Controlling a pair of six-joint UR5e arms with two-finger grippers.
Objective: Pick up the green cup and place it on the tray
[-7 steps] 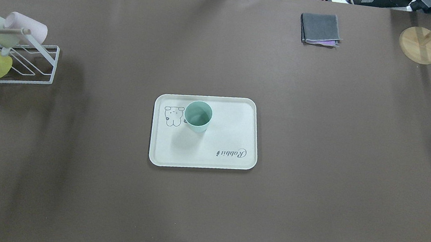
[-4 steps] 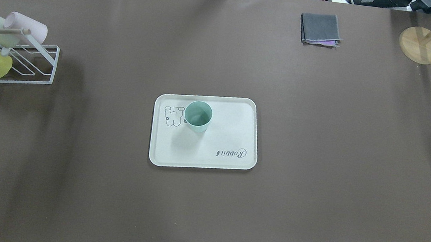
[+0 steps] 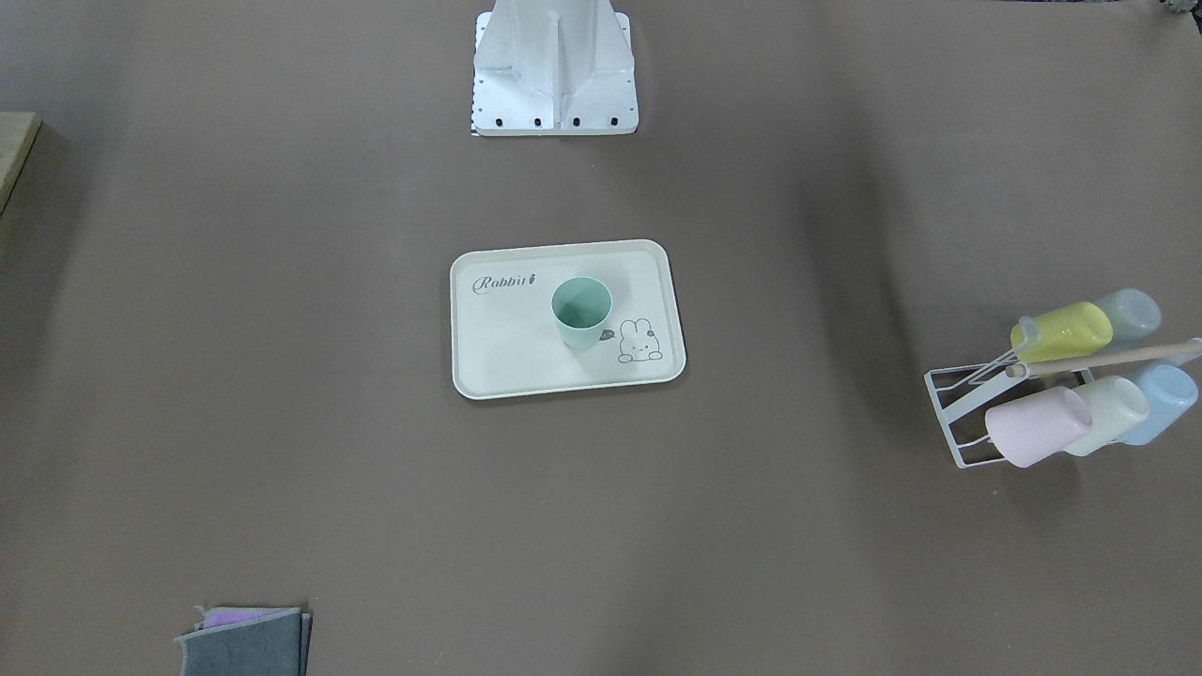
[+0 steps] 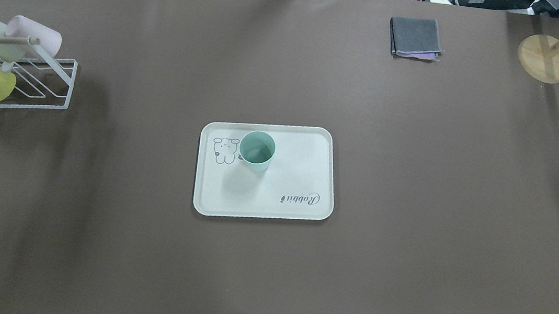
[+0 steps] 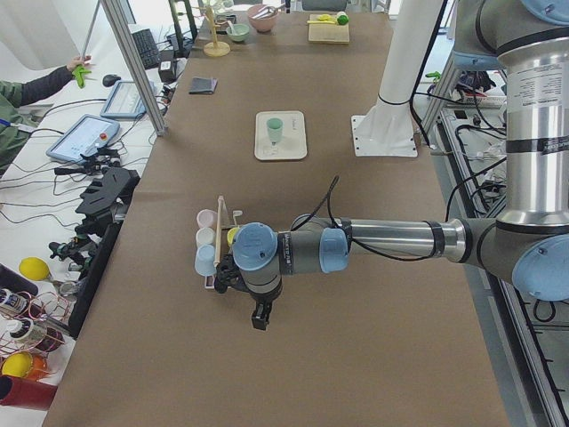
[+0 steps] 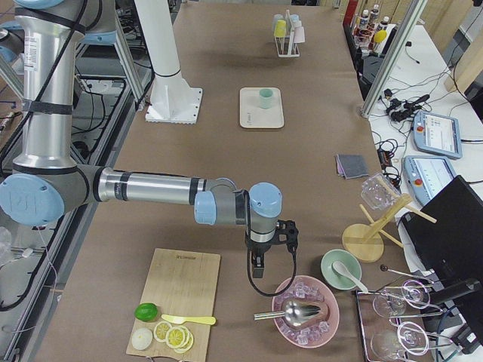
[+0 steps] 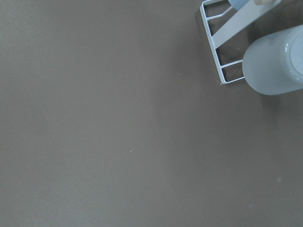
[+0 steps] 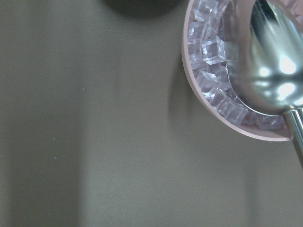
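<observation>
- Exterior left view: left gripper [image 5: 259, 318] points down from a horizontal, outstretched arm, beside the cup rack [image 5: 220, 233]. Jaw opening cannot be told.
- Exterior right view: right gripper [image 6: 257, 265] likewise, near the ice bowl [image 6: 333, 324]. Opening indeterminable.
- Overhead view: green cup [image 4: 257, 150] upright on tray [image 4: 306, 155], well apart from both grippers, unchanged from earlier.
- Tray lettering: "Rabbit".

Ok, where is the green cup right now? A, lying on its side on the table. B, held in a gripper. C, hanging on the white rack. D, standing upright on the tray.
D: the green cup stands upright, mouth up, on the tray, right beside its bunny drawing.
</observation>
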